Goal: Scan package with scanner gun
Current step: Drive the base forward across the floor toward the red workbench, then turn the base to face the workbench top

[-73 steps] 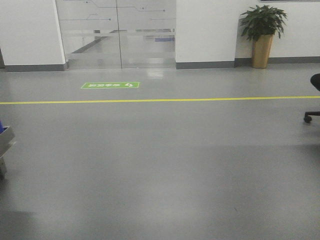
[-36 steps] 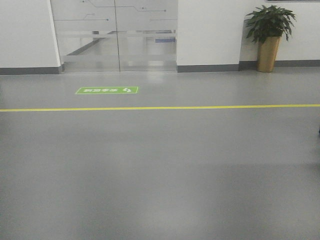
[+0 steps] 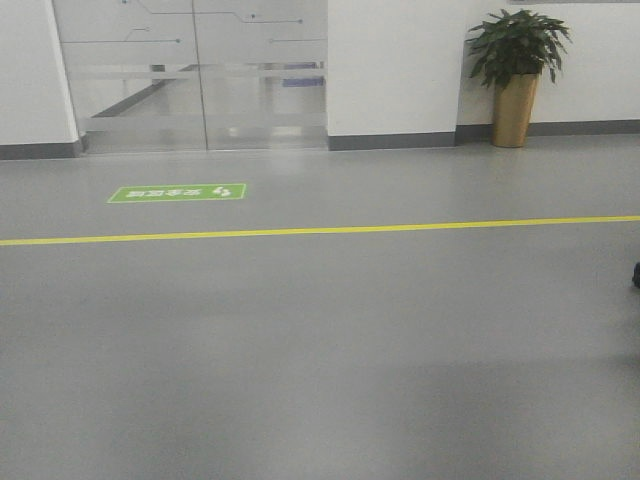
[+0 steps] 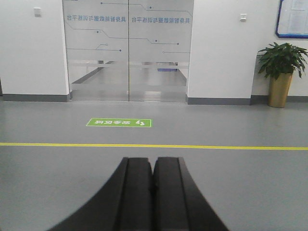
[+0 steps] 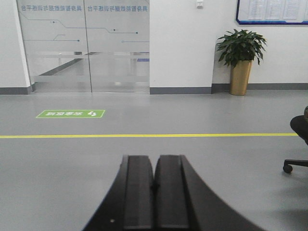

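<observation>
A: How's the light?
B: Bright, even and diffuse indoors. The grey floor shows a pale sheen below the glass doors.
A: Sharpness?
B: The front view is soft and grainy, dimmer along its bottom edge. Both wrist views are crisper.

**Open lobby, grey floor, glass doors at back**

Smooth grey glossy floor, soft ceiling-light reflections, no hard shadows. Thin yellow floor line runs left to right across the whole width. Green rectangular floor sticker with white text lies just beyond the line, in front of frosted glass double doors printed with circuit-style lines. Plain white walls with dark grey skirting. Leafy green plant in tall gold pot stands against the right wall. Blue-framed notice board hangs above the plant. Black office chair on casters, partly cut off at the right edge.
</observation>
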